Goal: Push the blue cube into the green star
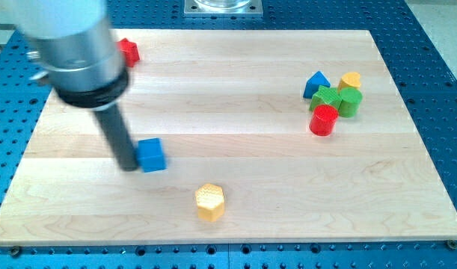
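The blue cube (151,155) lies on the wooden board's left half, below the middle. My tip (128,166) stands right against the cube's left side, touching it or nearly so. The green star (327,97) lies far off at the view's right, in a tight cluster of blocks. The rod and its grey housing rise toward the view's top left and hide part of the board there.
Around the green star: a blue triangular block (316,82), a yellow block (351,80), a green cylinder (351,102), a red cylinder (324,120). A yellow hexagonal block (210,202) lies below and right of the blue cube. A red block (129,51) sits at top left.
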Available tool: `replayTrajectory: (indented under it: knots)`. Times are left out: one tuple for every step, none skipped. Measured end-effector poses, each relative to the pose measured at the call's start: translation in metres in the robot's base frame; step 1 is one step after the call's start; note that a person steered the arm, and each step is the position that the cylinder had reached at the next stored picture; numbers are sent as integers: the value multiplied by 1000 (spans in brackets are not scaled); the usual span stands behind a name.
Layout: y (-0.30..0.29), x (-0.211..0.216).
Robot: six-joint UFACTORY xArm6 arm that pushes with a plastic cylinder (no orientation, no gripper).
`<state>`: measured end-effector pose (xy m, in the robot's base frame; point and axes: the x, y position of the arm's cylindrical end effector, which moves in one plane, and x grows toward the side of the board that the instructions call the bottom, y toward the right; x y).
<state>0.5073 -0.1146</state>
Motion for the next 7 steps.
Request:
replayTrajectory:
  knots:
    - [69, -15]
    - [128, -22]
    - [110, 5]
    - [160, -6]
    - [185, -48]
    - [156, -63]
    - [193, -78]
